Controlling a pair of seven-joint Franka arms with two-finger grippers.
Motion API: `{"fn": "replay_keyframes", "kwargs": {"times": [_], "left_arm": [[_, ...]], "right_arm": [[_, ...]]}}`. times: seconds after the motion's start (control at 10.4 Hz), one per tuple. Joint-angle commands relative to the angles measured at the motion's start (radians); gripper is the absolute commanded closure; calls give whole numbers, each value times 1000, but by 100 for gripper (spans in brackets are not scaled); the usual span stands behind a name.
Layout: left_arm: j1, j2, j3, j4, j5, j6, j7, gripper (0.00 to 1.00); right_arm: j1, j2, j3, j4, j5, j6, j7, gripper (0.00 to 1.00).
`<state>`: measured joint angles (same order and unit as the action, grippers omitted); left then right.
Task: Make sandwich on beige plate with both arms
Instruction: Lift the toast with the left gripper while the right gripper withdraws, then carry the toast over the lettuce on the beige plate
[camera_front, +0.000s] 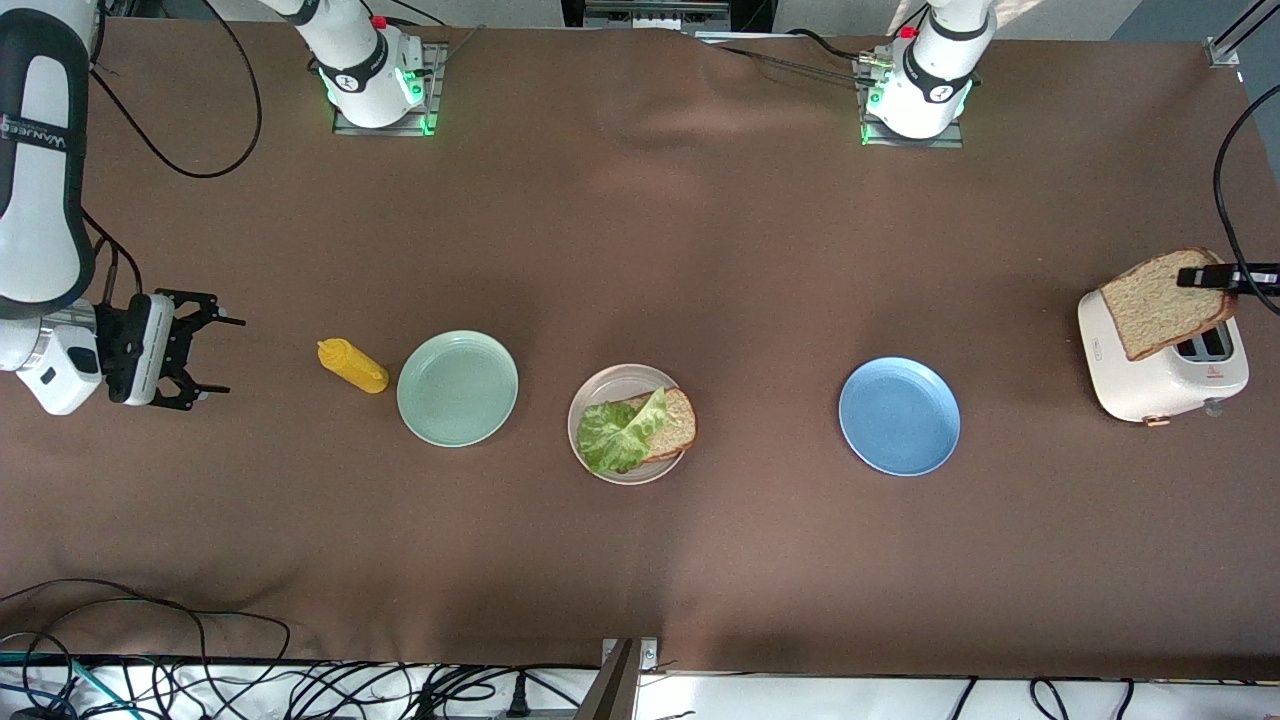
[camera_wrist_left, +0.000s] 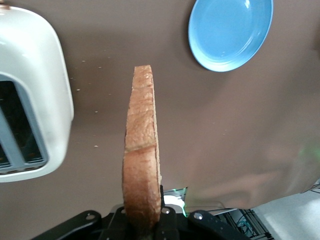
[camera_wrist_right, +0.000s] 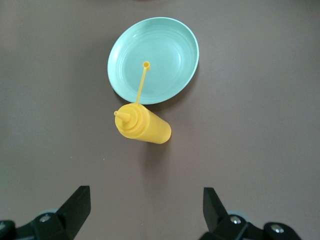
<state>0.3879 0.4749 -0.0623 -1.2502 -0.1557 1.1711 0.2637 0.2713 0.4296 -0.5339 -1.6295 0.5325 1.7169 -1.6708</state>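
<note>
The left gripper (camera_front: 1200, 277) is holding a bread slice (camera_front: 1165, 302) over the toaster (camera_front: 1160, 385), its fingers clamped on the crust. On the beige plate (camera_front: 590, 455) — between the mint plate (camera_front: 458, 388) and blue plate (camera_front: 899, 416) — a second slice (camera_front: 678, 425) is lying under lettuce (camera_front: 618, 435). The right gripper (camera_front: 205, 358) is waiting over the desk (camera_front: 640, 250) near the mustard bottle (camera_front: 352, 365), fingers apart.

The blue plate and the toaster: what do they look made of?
Blue plate: probably glazed ceramic; even colour, glossy with bright highlights. Toaster: likely glossy cream plastic shell, judging by its smooth rounded corners, with a coppery knob; painted metal is possible.
</note>
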Motion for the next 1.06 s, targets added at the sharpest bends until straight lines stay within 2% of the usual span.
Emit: {"fn": "replay_keyframes", "kwargs": {"times": [0.0,0.1,0.29,0.58,0.67,0.77,0.96], "left_arm": [[-40,2,-48,5,-118,-13,-197,100],[-64,2,-59,5,-143,2,-236,100],[-159,8,-62,-1,-156,76,-329,100],[-262,30,-62,-50,-281,220,-463,100],[-279,30,-62,-90,-318,292,-472,100],[-306,36,-62,-118,-353,350,-474,100],[-381,66,-62,-121,-410,454,-477,100]], "right_arm": [[-1,-109,60,-33,-132,30,252,0],[-1,-133,84,-33,-205,38,366,0],[-1,-176,103,-62,-299,42,538,0],[-7,-260,138,-134,-412,64,773,0],[-18,-302,168,-176,-437,88,884,0],[-23,-333,173,-205,-456,90,999,0],[-30,-360,199,-213,-483,86,1117,0]]}}
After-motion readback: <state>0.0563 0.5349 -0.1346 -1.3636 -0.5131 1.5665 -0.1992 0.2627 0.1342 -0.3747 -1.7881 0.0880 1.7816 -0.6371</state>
